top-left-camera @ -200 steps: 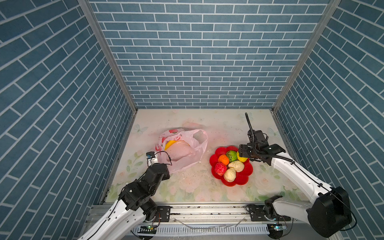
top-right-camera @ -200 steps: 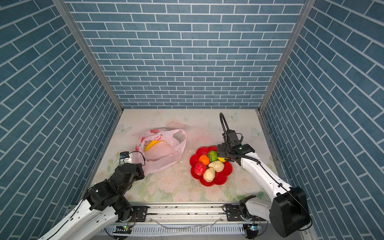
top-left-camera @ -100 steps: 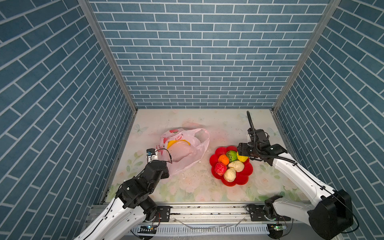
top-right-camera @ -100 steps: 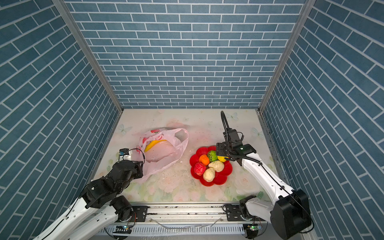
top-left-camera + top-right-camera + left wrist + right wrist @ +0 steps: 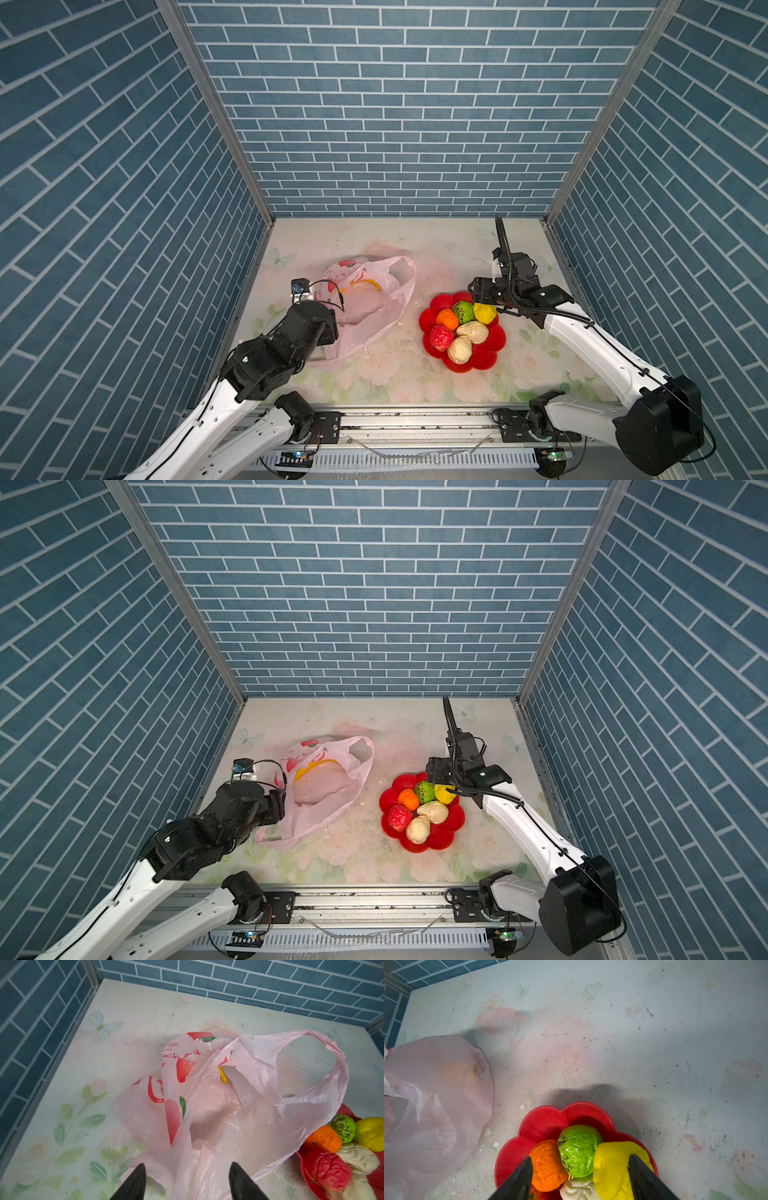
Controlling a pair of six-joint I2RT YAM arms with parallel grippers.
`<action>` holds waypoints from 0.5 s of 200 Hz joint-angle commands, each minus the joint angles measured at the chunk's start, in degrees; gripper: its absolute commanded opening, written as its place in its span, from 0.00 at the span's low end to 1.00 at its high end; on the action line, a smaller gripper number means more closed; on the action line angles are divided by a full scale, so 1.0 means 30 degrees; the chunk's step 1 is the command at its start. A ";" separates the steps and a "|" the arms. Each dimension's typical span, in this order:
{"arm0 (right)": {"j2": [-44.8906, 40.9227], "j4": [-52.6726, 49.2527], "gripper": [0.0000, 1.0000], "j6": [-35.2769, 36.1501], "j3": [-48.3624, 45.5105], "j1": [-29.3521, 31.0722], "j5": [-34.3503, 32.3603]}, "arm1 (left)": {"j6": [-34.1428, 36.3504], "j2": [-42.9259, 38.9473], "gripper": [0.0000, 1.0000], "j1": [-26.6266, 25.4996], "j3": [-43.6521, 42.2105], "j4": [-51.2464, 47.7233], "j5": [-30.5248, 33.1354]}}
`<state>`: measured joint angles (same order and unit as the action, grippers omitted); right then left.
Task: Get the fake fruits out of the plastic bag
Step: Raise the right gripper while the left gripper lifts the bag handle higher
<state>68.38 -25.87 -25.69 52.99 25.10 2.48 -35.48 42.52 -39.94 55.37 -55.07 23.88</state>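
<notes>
The plastic bag point(image 5: 365, 320) lies near the worktop's point(image 5: 436, 249) left edge, banana point(image 5: 303, 773) inside; the left pincer point(image 5: 187, 1164) gapes over its plastic (nothing gripped). Six fake fruits point(image 5: 471, 331) fill the red dish point(image 5: 484, 361) beneath the released right pincer point(image 5: 580, 1157).

A red flower-shaped dish point(image 5: 482, 360) sits right of the middle on the pale worktop point(image 5: 436, 257), which is printed with faded flowers and butterflies, scuffed and speckled. White flakes point(image 5: 487, 1132) lie just beside the dish. Blue brick-patterned walls point(image 5: 395, 124) enclose three sides.

Blue brick-patterned walls point(image 5: 395, 124) with metal corner posts point(image 5: 215, 112) enclose a pale, scuffed floral tabletop point(image 5: 449, 249)
</notes>
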 commanded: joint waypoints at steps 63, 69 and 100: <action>-0.1097 0.1411 0.73 -0.0869 -0.0208 0.0037 0.0726 | 0.7043 0.8870 0.88 0.3863 0.6146 -0.3496 -0.3604; -0.1255 0.1395 0.72 -0.0869 -0.0282 0.0041 0.0726 | 0.7378 0.9339 0.88 0.4046 0.6308 -0.3543 -0.3381; -0.2011 0.1265 0.72 -0.0869 -0.0714 0.0041 0.0727 | 0.8524 1.1552 0.84 0.4358 0.7260 -0.3651 -0.2628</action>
<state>64.77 -22.50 -27.18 52.69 25.12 4.23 -15.18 73.71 -27.51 74.65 -63.46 14.98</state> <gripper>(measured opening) 0.724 0.853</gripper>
